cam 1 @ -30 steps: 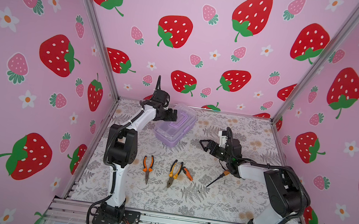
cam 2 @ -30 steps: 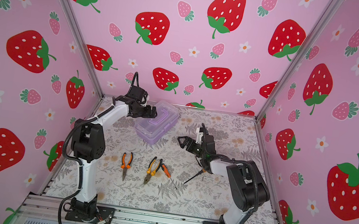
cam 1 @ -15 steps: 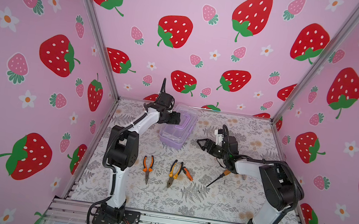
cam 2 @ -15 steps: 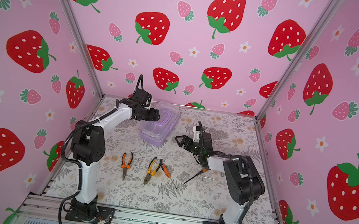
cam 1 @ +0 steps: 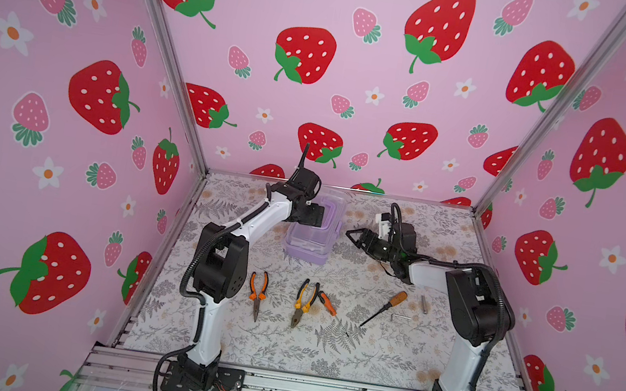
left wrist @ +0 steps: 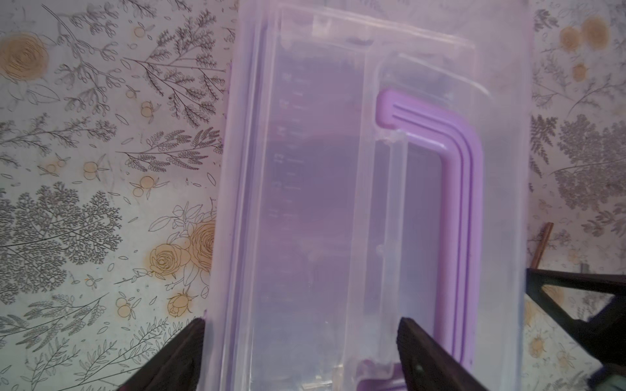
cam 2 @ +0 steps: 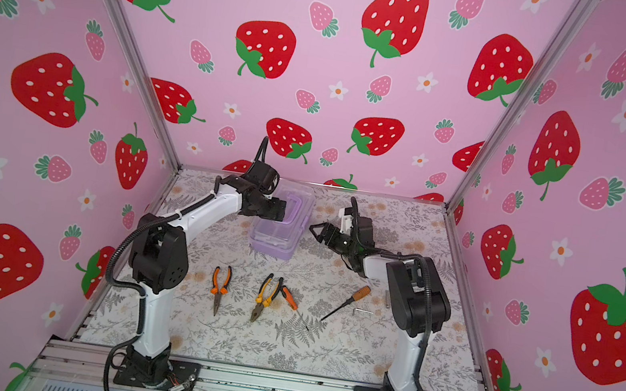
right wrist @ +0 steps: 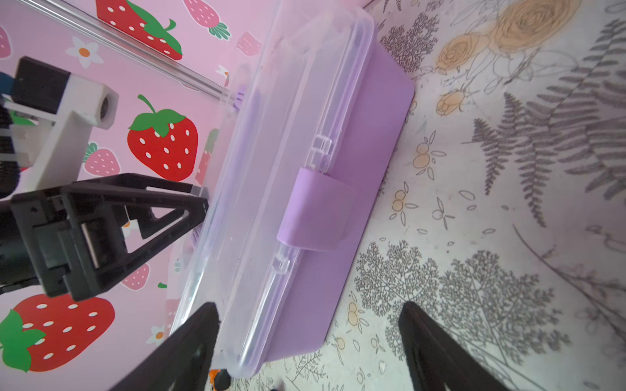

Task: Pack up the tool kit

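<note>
Compared with one second ago, we find the tool kit [cam 1: 312,242], a small rectangular plastic case with a lilac base and a clear see-through lid, turned from a diagonal lie so that its long sides now run near to far. The right gripper [cam 1: 353,238] has moved farther back. In both top views the tool kit [cam 2: 275,237] rests lid up on the floral-printed table [cam 1: 280,347], in the far middle of the scene. The left gripper [cam 1: 320,218] reaches over the far part of the lid. In the left wrist view the left gripper [left wrist: 301,321] shows its fingers [left wrist: 423,348] well apart: one lies over the lid beside the purple U-shaped handle [left wrist: 471,189], the other outside the long wall, and they clamp nothing. The right gripper [right wrist: 308,304] stands just to the right of the case, facing the purple latch [right wrist: 315,213], with its fingers [right wrist: 437,348] spread wide and gripping nothing. We cannot tell whether it touches the case. Nearer, apart from the case, lie orange-handled long-nose pliers [cam 1: 258,291], yellow-and-black-handled pliers [cam 1: 303,304], a small orange-and-black screwdriver [cam 1: 328,303] and a wooden-handled screwdriver [cam 1: 383,309].
</note>
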### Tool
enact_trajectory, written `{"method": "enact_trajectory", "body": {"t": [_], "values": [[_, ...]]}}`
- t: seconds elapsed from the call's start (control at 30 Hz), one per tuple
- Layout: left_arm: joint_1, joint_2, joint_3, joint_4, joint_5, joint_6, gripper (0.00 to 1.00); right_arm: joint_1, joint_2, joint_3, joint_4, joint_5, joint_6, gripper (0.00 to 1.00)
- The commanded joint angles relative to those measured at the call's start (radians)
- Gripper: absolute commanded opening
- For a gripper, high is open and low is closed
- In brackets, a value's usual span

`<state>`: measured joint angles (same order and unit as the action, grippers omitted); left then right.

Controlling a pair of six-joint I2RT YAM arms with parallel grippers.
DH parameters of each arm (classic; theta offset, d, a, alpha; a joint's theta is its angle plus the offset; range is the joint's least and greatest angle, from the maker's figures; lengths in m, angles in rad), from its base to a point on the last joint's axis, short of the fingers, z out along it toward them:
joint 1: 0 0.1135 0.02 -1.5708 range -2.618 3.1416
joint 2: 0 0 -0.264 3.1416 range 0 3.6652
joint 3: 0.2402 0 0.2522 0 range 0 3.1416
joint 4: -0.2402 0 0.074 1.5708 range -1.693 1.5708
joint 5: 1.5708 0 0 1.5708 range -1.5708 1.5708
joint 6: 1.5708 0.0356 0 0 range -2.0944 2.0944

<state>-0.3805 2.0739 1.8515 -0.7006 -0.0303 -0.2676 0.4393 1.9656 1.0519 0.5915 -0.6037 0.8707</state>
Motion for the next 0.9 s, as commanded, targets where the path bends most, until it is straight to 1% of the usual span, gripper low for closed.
{"method": "enact_trajectory", "body": {"t": [0.0,0.13,0.27,0.4,0.53,0.67,0.87], "values": [[0.001,0.044,0.082,-0.071,-0.084,0.017,0.92,-0.01,0.045,0.061,0.012,-0.071,0.015,0.84],[0.0,0.073,0.136,-0.073,-0.042,0.017,0.92,-0.01,0.105,0.125,0.022,-0.124,0.02,0.81],[0.0,0.112,0.197,-0.089,-0.007,0.011,0.91,-0.011,0.154,0.154,0.063,-0.158,0.044,0.75],[0.002,0.139,0.226,-0.099,0.014,0.008,0.86,-0.011,0.199,0.162,0.118,-0.2,0.09,0.73],[0.007,0.136,0.219,-0.088,0.052,-0.013,0.78,-0.011,0.231,0.16,0.177,-0.226,0.132,0.73],[0.011,0.115,0.197,-0.078,0.088,-0.045,0.72,-0.011,0.252,0.162,0.24,-0.244,0.178,0.72],[0.018,0.064,0.136,-0.045,0.132,-0.069,0.67,-0.011,0.28,0.16,0.349,-0.261,0.262,0.72]]}}
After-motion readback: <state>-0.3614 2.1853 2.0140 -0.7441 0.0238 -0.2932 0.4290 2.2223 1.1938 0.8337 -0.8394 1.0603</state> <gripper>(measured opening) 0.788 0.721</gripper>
